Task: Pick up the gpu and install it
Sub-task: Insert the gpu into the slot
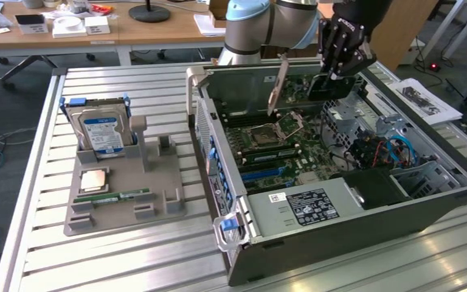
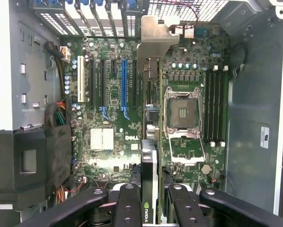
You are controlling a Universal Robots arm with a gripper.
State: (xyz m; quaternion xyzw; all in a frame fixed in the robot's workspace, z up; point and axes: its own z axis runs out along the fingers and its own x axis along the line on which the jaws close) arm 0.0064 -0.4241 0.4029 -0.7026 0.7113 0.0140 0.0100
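The gripper (image 1: 337, 73) squeezed the gpu (image 2: 149, 161) tight
It looked thin, stiff, easy to break; flat sides seemed best to hold

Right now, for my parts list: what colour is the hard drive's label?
The label is blue and white; exterior view best.

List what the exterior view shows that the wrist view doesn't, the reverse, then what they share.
Exterior view adds: the hard drive and RAM stick on the grey tray. Wrist view adds: a green logo on the gpu and a white sticker on the case wall. Shared: the gpu clamped between the jaws above the motherboard, and the CPU socket.
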